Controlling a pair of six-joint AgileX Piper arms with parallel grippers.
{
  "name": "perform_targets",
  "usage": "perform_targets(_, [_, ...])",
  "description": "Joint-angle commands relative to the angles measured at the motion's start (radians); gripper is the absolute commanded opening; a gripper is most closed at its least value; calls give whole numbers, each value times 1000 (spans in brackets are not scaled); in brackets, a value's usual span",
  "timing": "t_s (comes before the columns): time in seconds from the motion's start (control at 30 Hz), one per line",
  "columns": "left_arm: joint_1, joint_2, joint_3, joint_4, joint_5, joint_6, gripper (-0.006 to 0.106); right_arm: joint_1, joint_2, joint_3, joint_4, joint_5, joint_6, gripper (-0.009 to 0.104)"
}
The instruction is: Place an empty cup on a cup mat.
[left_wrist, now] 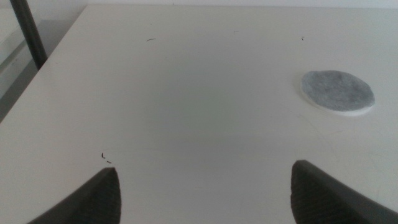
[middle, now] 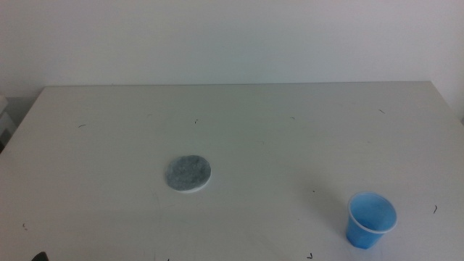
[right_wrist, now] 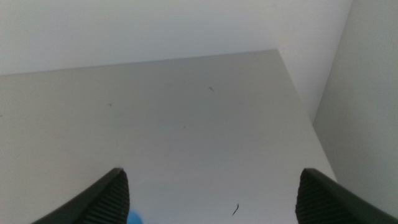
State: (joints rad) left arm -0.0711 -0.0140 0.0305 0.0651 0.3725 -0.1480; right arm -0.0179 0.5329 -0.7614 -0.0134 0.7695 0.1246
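The blue cup (middle: 370, 220) stands upright and empty on the white table, at the front right in the middle view. A sliver of its blue shows between the jaws in the right wrist view (right_wrist: 135, 219). The cup mat (middle: 188, 173), a speckled grey disc with a white edge, lies flat left of centre, well apart from the cup. It also shows in the left wrist view (left_wrist: 337, 92). My left gripper (left_wrist: 205, 196) is open and empty over the table's front left. My right gripper (right_wrist: 214, 199) is open and empty, well above the cup. Only the tip of my left gripper shows in the middle view.
The white table (middle: 290, 138) carries small dark specks. Its far edge meets a white wall. In the right wrist view the table's far right corner (right_wrist: 277, 53) borders the wall. A dark post (left_wrist: 28, 31) stands beyond the table's left edge.
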Motion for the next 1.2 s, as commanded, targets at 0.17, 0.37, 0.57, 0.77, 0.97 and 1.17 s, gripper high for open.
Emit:
perform_targets(0.17, [1,-11,-6,0,-68,-11,105,-5,210,-305,82,238,-18,82])
perform_targets(0.37, [1,-11,-6,0,-68,-11,105,-5,375,-482,125,422,-53,82])
perform_targets(0.57, [1,-11,-6,0,-68,-11,105,-1,514,-594,142,524,-38,82])
perform_targets(0.77, [1,-11,-6,0,-68,-11,105,97,602,-626,126,524,18,82])
perform_targets(0.97, [1,-11,-6,0,-68,-11,105,231,668,-624,51,523,75,82])
perform_targets(1.17, [1,-11,-6,0,-68,-11,105,331,700,-571,-35,520,149,82])
